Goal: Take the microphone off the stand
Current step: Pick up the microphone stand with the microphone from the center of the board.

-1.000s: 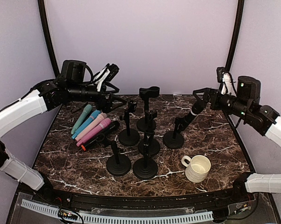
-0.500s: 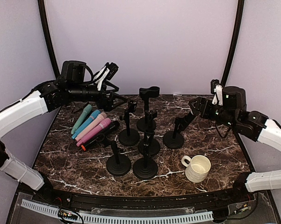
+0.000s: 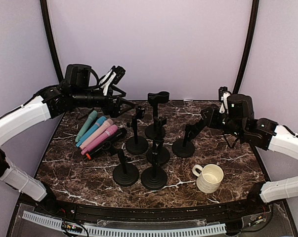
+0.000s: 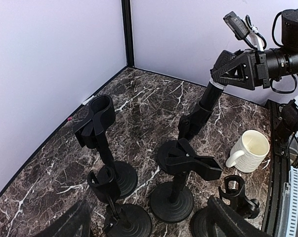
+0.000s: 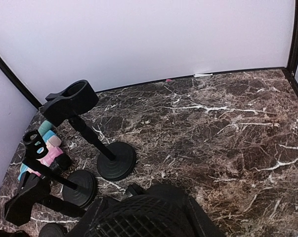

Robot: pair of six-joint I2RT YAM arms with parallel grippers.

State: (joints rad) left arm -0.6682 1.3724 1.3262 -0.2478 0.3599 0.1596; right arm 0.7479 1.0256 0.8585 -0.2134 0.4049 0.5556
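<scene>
While the right gripper (image 3: pixel 208 113) was clamped on the black microphone (image 3: pixel 198 126), it sat tilted in the stand (image 3: pixel 184 146), right side of desk (image 3: pixel 237 165); left gripper (image 3: pixel 125 106) fingers apart, holding nothing.

Cluster of black stands (image 3: pixel 154 178) fills the tabletop (image 3: pixel 79 170) middle; bases nearly touch and the gaps between them are tight. Loose microphones (image 3: pixel 97 132) are piled by the left edge, far half. Mug (image 3: pixel 209 177) sits toward the near right corner. Open marble shows at the near left corner, the far right corner and along the right edge. Left gripper (image 3: pixel 123 106) hangs over the far left corner. Right gripper (image 3: pixel 206 117) and its arm cross above the right side.
</scene>
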